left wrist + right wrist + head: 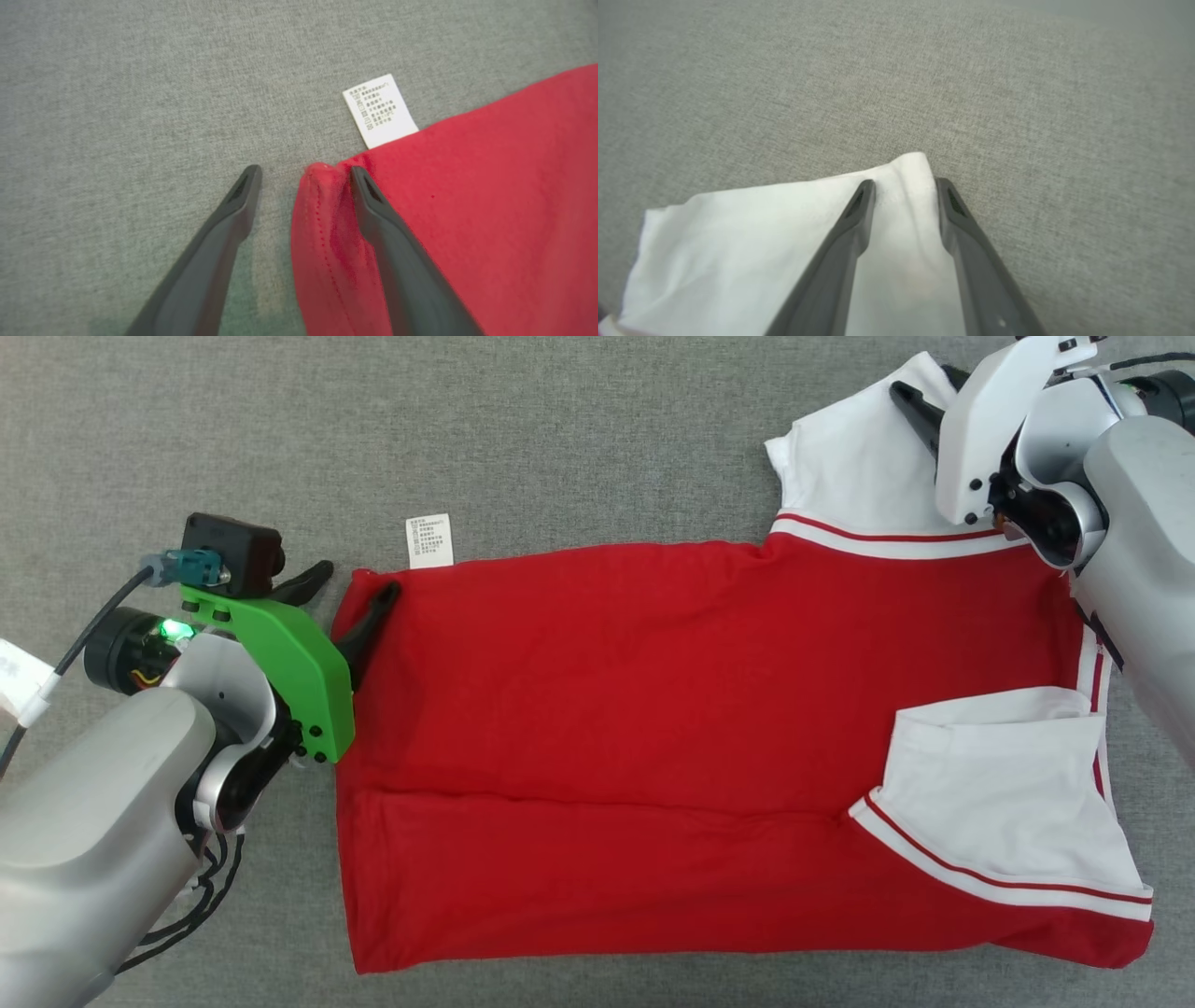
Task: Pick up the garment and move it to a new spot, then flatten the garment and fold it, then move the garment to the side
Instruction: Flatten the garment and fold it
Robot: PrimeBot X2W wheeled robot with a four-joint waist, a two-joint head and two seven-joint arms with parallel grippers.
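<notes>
The garment (653,709) lies flat on the grey counter (560,429), soft and limp, so I'd take it by its corners. On my left gripper (303,169) the jaws stand apart astride the red hem corner (322,179). On my right gripper (904,182) they straddle the white sleeve tip (911,163), apart too.

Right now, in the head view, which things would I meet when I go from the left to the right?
left gripper → white care label → red body of the garment → right gripper
</notes>
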